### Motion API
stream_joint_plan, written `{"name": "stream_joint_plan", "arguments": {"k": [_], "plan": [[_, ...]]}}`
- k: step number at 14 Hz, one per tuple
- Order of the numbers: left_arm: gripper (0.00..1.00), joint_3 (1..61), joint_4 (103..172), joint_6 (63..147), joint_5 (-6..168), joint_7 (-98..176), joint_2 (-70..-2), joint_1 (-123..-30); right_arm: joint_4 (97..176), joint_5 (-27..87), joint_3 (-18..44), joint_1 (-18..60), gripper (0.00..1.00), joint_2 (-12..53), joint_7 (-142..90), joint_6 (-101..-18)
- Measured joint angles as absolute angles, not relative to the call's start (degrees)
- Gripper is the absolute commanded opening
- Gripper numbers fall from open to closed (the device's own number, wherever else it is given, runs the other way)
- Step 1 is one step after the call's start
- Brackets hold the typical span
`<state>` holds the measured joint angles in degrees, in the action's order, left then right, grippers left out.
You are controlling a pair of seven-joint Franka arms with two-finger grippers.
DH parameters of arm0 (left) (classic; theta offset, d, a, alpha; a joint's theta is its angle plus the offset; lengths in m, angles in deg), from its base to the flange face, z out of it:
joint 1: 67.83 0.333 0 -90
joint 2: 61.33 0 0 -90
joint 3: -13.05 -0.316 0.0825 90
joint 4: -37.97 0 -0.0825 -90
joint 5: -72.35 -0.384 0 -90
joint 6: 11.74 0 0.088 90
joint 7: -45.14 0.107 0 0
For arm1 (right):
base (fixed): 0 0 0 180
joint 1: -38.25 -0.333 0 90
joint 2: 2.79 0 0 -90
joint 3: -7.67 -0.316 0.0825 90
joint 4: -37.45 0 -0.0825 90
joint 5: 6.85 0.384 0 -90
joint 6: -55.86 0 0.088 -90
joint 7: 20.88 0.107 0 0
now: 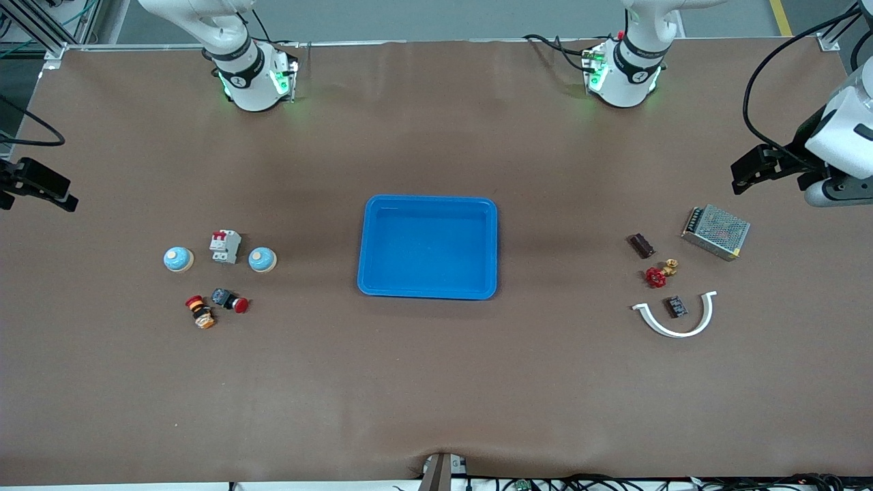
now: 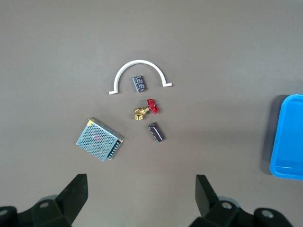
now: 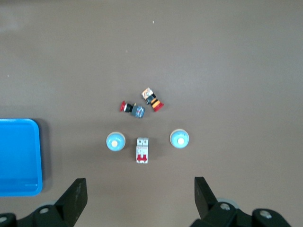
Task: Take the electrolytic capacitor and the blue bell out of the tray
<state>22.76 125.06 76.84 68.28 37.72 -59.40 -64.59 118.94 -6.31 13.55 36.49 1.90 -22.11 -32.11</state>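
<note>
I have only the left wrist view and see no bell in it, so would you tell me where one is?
Observer: One blue bell and a second bell sit toward the right arm's end of the table, with a circuit breaker between them.
Operator: I see only a corner of the tray. Is anything in it?
Observer: No, the blue tray at the table's middle holds nothing.
Operator: And the right gripper?
Observer: The right gripper hangs open over bare table beside the bells, holding nothing.
</note>
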Motion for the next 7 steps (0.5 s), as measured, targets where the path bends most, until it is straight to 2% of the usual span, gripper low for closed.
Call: {"name": "stream_joint_plan", "arguments": {"k": [7], "plan": [[1.0, 23.2, 125.1, 76.1, 68.3, 37.9, -59.4, -64.7, 122.3, -6.3, 13.5, 36.5, 1.0, 0.1, -22.2, -33.4]]}}
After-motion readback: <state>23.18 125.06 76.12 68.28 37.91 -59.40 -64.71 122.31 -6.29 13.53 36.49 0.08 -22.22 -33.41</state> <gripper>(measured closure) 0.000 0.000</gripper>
